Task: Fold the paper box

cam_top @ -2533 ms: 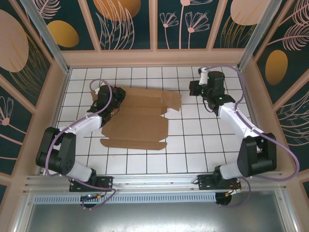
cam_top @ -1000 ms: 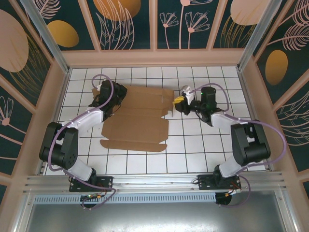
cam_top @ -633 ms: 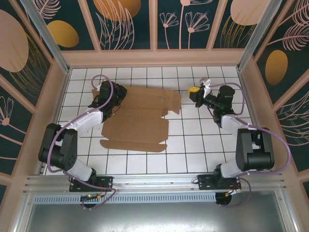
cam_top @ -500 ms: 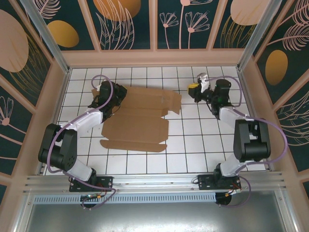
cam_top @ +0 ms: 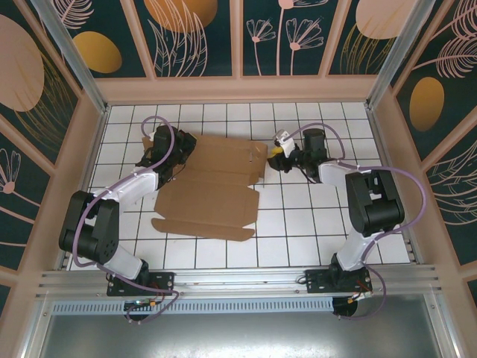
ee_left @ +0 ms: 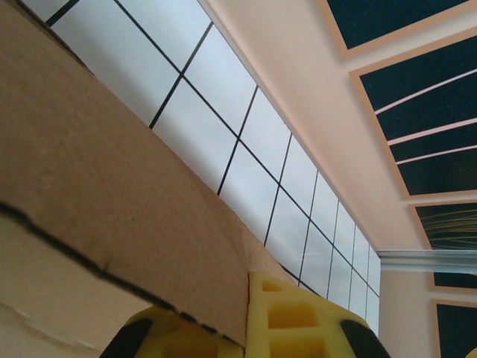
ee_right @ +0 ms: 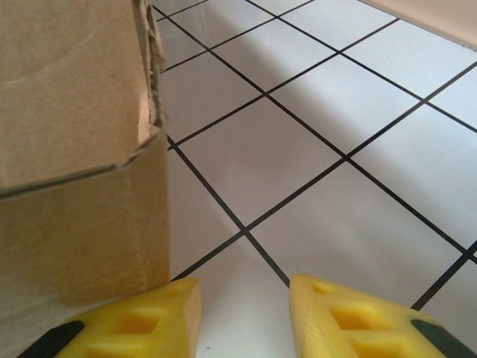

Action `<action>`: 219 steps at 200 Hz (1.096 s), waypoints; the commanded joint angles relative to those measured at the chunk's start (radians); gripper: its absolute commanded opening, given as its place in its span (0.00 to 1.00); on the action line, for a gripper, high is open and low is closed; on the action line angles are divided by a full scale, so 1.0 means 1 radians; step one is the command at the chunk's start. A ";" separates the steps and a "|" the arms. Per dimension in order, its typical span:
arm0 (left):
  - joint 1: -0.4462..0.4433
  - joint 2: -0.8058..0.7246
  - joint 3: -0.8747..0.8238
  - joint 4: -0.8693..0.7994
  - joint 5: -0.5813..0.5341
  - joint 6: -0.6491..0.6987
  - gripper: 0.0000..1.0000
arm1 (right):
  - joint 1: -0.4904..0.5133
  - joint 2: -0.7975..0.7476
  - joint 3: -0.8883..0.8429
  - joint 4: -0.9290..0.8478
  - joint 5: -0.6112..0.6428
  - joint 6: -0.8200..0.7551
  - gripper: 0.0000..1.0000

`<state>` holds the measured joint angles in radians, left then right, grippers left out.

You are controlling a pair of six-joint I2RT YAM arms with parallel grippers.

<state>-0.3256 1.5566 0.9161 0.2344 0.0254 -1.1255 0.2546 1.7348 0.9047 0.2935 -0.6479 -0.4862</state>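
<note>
From above we count one paper box (cam_top: 212, 186) on the tiles, and two grippers at its far edge. In the left wrist view, the left gripper (ee_left: 223, 321) pinches the box's edge. In the right wrist view, the right gripper (ee_right: 242, 298) stands apart and empty beside the box's raised flap. We should straddle that flap before closing.

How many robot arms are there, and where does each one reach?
2. The left arm reaches from the near left to the far left corner of the paper box. The right arm bends from the near right to the box's far right edge. None seems hidden.
</note>
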 commanded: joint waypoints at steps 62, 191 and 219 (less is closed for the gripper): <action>-0.003 0.000 -0.036 -0.048 0.029 0.021 0.00 | 0.092 -0.124 -0.092 -0.002 -0.096 -0.006 0.39; -0.004 -0.031 -0.068 -0.012 0.041 0.021 0.00 | 0.183 -0.119 -0.061 -0.017 -0.041 0.102 0.51; -0.003 -0.029 -0.070 0.001 0.051 0.018 0.00 | 0.186 -0.093 -0.053 0.007 -0.043 0.152 0.69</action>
<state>-0.3264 1.5398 0.8692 0.2569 0.0532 -1.1294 0.4278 1.6501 0.8497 0.2794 -0.6693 -0.3969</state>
